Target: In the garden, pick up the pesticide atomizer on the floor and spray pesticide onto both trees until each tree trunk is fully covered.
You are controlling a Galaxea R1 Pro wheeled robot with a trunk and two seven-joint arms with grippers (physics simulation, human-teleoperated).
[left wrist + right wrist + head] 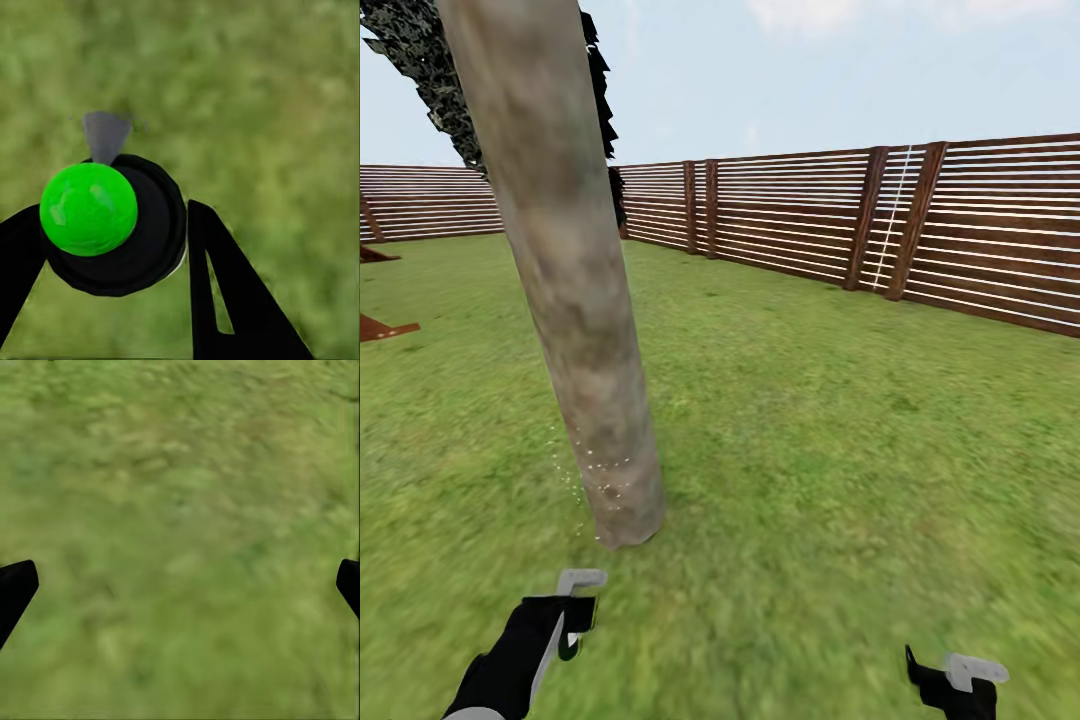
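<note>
My left gripper (112, 247) is clamped on the pesticide atomizer (112, 225), its grey nozzle (582, 578) just short of the tree trunk (575, 300), whose base shows pale specks, while my right gripper (180, 585) hangs spread wide over grass (840, 450), the fence (880, 220) well beyond.

A fenced garden under open sky: a wide green lawn (810, 420) enclosed by a brown horizontal-slat wooden fence (960, 230), with a thick mottled tree trunk (565, 270) rising from the grass.
</note>
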